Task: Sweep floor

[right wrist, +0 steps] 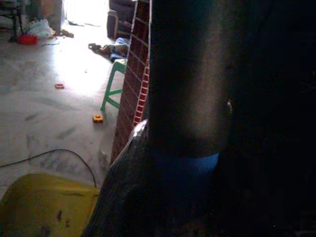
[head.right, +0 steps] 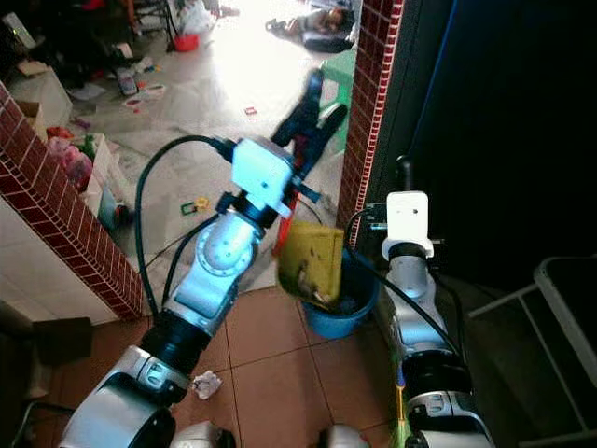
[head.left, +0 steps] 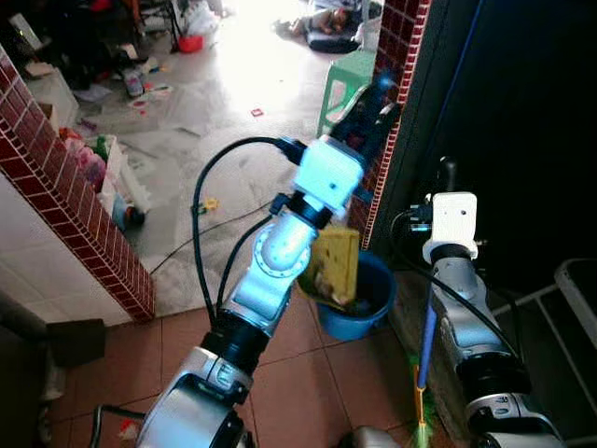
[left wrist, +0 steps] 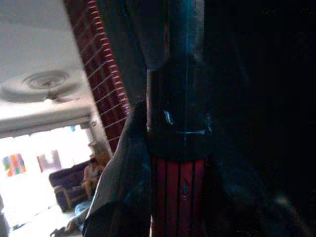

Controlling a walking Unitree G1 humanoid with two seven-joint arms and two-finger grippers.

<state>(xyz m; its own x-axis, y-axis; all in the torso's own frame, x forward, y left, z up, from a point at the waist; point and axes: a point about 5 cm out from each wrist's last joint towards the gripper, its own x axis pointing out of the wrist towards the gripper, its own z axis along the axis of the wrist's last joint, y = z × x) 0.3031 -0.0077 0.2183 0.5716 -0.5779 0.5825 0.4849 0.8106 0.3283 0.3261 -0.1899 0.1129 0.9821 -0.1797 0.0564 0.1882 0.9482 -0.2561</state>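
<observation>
Littered pale floor (head.left: 215, 103) spreads far-left beyond the red brick pillar (head.left: 396, 56); left gripper (head.left: 373, 112), raised, is clamped round a red-and-black ribbed handle (left wrist: 180, 197); right gripper (head.left: 446, 175) is closed on an upright blue-and-black broom handle (right wrist: 185, 123), long axis vertical, yellow dustpan (head.left: 336, 266) hanging between.

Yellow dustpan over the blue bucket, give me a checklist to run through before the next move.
1. Left tool gripping the red-and-black dustpan handle: ok, fingers closed round it.
2. Yellow plastic dustpan over the round blue plastic bucket: ok, it hangs above the rim.
3. Dustpan emptied: cannot tell, dark specks show on its face.
4. Right tool holding the blue-and-black broom pole: ok, pole runs between its fingers.
5. Litter left on the tiles: not ok, a crumpled white paper scrap lies by the left arm.
6. Black cable across the grey floor ahead: not ok, snag risk.
</observation>
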